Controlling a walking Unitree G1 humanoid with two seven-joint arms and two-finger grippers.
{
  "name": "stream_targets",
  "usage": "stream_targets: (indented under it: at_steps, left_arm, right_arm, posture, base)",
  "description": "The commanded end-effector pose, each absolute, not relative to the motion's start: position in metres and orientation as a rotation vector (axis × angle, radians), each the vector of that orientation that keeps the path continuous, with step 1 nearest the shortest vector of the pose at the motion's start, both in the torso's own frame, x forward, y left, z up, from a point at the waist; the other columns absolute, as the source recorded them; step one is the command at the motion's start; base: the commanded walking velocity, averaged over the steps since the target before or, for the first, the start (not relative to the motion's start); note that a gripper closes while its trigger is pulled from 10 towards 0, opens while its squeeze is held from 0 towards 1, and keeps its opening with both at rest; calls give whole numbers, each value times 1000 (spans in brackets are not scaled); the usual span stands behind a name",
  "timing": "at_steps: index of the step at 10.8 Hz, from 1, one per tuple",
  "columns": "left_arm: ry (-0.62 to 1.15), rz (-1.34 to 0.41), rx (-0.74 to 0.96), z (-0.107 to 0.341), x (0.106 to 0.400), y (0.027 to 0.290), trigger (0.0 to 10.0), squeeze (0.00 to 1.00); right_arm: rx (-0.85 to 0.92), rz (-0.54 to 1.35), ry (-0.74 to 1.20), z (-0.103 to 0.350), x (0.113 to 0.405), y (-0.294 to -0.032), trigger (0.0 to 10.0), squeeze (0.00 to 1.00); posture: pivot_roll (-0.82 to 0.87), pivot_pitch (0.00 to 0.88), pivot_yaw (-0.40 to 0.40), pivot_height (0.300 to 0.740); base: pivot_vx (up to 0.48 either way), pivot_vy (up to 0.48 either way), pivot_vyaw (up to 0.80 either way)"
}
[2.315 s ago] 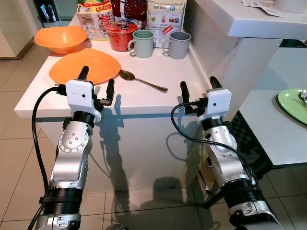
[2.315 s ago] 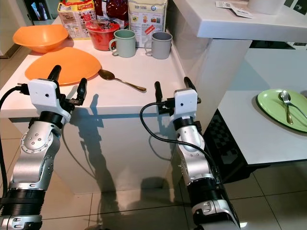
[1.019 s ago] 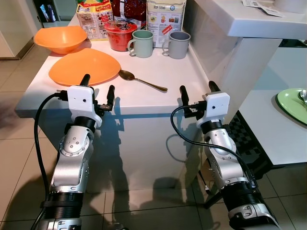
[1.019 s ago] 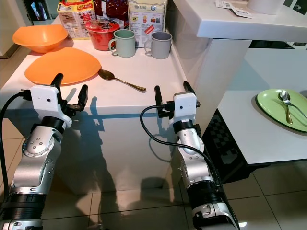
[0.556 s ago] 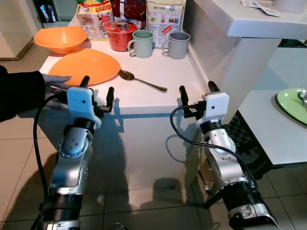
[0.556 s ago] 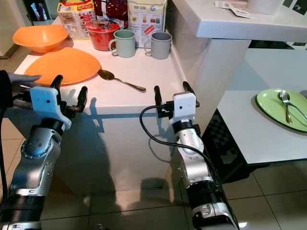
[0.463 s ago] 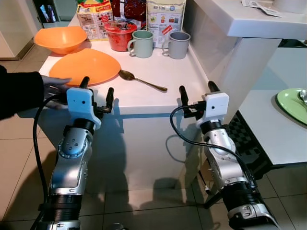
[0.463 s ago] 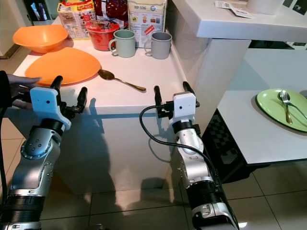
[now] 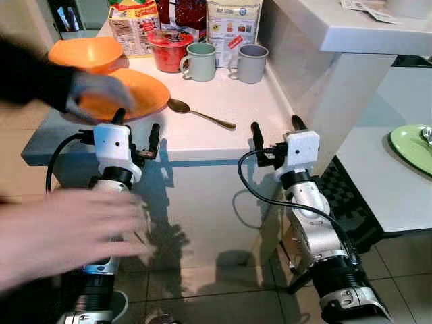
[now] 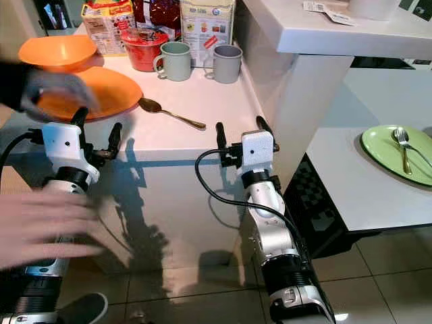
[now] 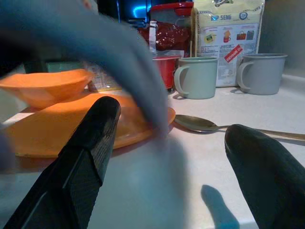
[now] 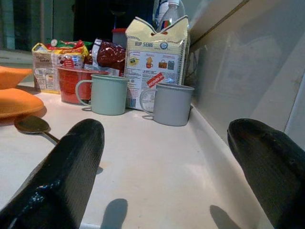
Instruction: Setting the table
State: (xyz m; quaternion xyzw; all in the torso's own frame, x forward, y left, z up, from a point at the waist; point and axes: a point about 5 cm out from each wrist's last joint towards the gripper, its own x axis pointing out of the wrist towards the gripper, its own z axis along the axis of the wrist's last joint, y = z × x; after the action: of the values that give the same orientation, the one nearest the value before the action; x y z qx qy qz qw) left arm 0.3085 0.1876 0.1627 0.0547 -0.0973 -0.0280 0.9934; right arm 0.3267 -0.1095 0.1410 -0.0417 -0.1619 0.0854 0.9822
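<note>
An orange plate [image 9: 143,95] lies at the counter's left front, with an orange bowl [image 9: 86,52] behind it. A person's grey-gloved hand [image 9: 94,91] hovers over the plate, blurred. A metal spoon [image 9: 200,115] lies just right of the plate. My left gripper [image 9: 137,123] stands open at the counter's front edge, short of the plate. My right gripper [image 9: 275,125] stands open at the front right edge, holding nothing. In the left wrist view the spoon [image 11: 200,124] and plate [image 11: 52,133] lie just beyond the fingers [image 11: 90,157].
A green mug [image 9: 201,61], a grey mug [image 9: 251,63], a red pot [image 9: 169,48] and food packets stand at the counter's back. A second blurred hand [image 9: 67,229] crosses in front of my left arm. A green plate [image 10: 395,152] with a fork sits on the right-hand table.
The person's gloved hand has moved from the counter's left edge to over the orange plate. A second blurred hand has come in across my left arm. Both grippers have hardly moved.
</note>
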Motion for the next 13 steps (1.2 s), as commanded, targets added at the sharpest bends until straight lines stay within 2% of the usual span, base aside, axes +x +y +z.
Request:
stream_targets:
  at_steps: [1, 5, 13]
  left_arm:
    - [-200, -71, 121, 167, 309, 185, 10000, 0]
    - [-198, -76, 124, 168, 311, 189, 10000, 0]
    - [-189, -101, 87, 165, 312, 181, 10000, 0]
  right_arm:
    - [-99, 167, -302, 136, 326, -111, 10000, 0]
    - [-98, 165, -300, 137, 329, -108, 10000, 0]
    - [-112, 159, -295, 135, 327, -111, 10000, 0]
  posture:
    - [145, 0, -11, 740]
    - [149, 0, -12, 740]
    - [128, 0, -6, 740]
  base:
    - [0, 0, 0]
    - [0, 0, 0]
    - [0, 0, 0]
